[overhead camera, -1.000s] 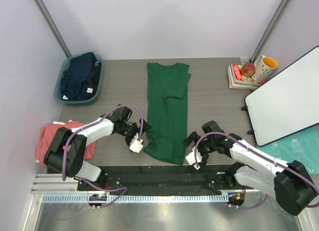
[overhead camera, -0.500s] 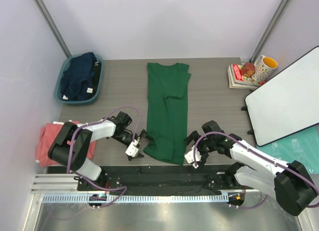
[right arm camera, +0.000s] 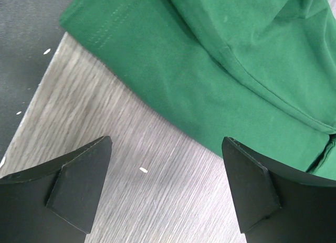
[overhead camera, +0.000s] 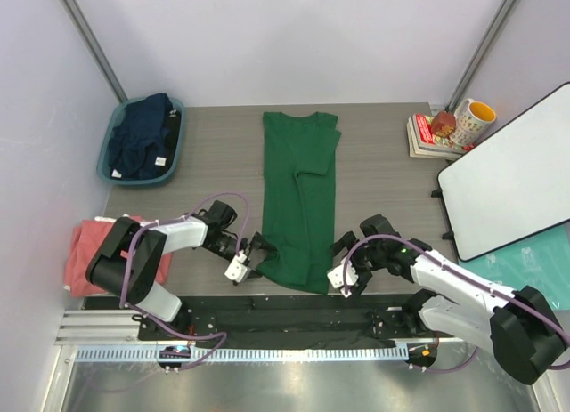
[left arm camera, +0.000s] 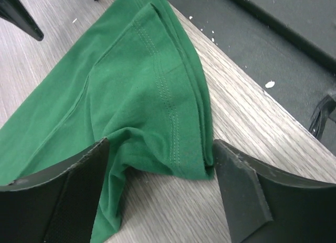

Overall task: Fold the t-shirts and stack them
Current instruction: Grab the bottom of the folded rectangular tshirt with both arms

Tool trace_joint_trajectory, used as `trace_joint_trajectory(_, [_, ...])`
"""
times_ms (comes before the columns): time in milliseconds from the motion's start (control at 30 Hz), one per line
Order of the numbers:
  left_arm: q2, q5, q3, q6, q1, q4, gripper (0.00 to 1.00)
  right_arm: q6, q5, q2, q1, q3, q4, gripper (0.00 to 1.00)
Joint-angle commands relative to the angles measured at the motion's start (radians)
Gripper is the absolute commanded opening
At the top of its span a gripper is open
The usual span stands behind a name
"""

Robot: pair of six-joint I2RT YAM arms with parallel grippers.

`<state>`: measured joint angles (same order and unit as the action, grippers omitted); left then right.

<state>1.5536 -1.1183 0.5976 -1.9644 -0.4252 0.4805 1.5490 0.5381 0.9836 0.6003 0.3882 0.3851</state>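
The dark green t-shirt (overhead camera: 300, 198) lay flat on the counter (overhead camera: 383, 172) as a long narrow strip with its sides already turned in. Its neck was at the end far from both pincers and its hem at the end nearest them. One hem corner sat between the fingers of the left pincer (left arm camera: 157, 154), which stood apart astride the doubled, stitched edge, tips low at the counter and not yet pressed on the cloth. The other hem corner lay just ahead of the right pincer (right arm camera: 167, 148), whose fingers gaped wide with only bare counter between them and the cloth edge a little beyond the tips. The step in hand looked to be taking hold of the two hem corners for the lengthways fold, hem toward neck. For that, the left pincer would need to close on every layer of the corner. The right would first need to advance until the edge lay between its fingers. Both would then have to lift and travel together, level, so the strip did not skew; catching only the top layer seemed the likeliest slip. A salmon-pink t-shirt (overhead camera: 85, 247) lay well off to the outer side of the left pincer. A navy t-shirt (overhead camera: 141, 136) sat heaped in a teal tub (overhead camera: 105, 154) far ahead of that pincer, not yet folded.
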Motion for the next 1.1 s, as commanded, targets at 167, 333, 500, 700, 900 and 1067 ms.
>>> trace_joint_trajectory(167, [-0.055, 0.316, -0.059, -0.499, 0.081, 0.072, 0.76, -0.038, -0.015, 0.049, 0.006, 0.058, -0.040, 0.92])
trace_joint_trajectory(333, [-0.021, 0.292, -0.068, -0.648, 0.131, 0.116, 0.75, -0.035, -0.015, 0.076, 0.007, 0.067, -0.055, 0.92])
trace_joint_trajectory(500, [0.029, 0.209, -0.042, -0.654, 0.115, 0.087, 0.73, -0.043, -0.017, 0.105, 0.006, 0.084, -0.072, 0.92])
trace_joint_trajectory(700, [0.059, 0.138, -0.053, -0.654, 0.080, -0.005, 0.71, -0.055, -0.024, 0.115, 0.006, 0.094, -0.078, 0.91])
trace_joint_trajectory(900, [0.034, 0.115, -0.068, -0.654, 0.066, -0.046, 0.70, -0.067, -0.040, 0.112, 0.007, 0.094, -0.081, 0.91])
trace_joint_trajectory(1067, [-0.038, 0.072, -0.113, -0.654, 0.062, -0.036, 0.50, -0.082, -0.053, 0.122, 0.007, 0.103, -0.092, 0.90])
